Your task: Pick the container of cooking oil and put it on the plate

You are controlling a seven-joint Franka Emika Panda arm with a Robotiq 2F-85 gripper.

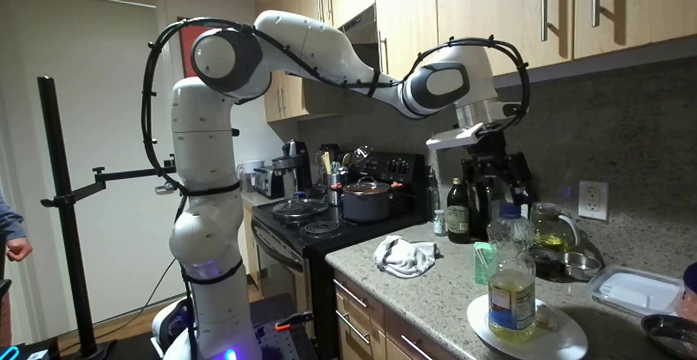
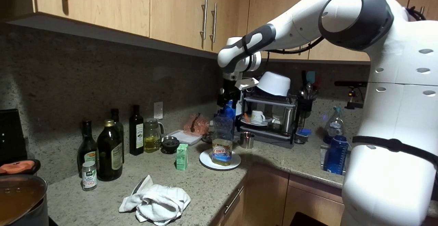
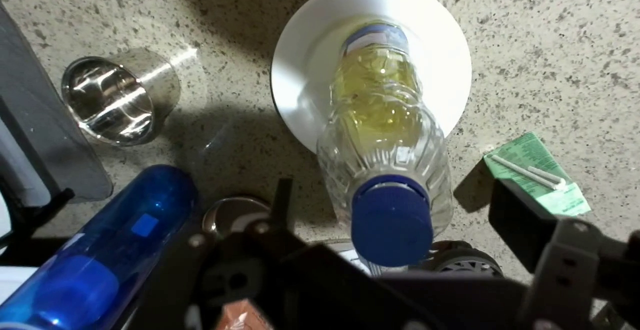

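The container of cooking oil is a clear bottle with a blue cap and yellow oil in its lower part. It stands upright on the white plate in both exterior views. The plate also shows in an exterior view and in the wrist view. In the wrist view the bottle is seen from above, with its cap between the spread fingers of my gripper. The gripper is open, with a gap on both sides of the cap. Its fingers are around or just above the cap.
A green carton stands close to the plate. A steel cup and a blue bottle stand near it. Dark bottles, a glass jug and a dish rack line the wall. A cloth lies on the counter.
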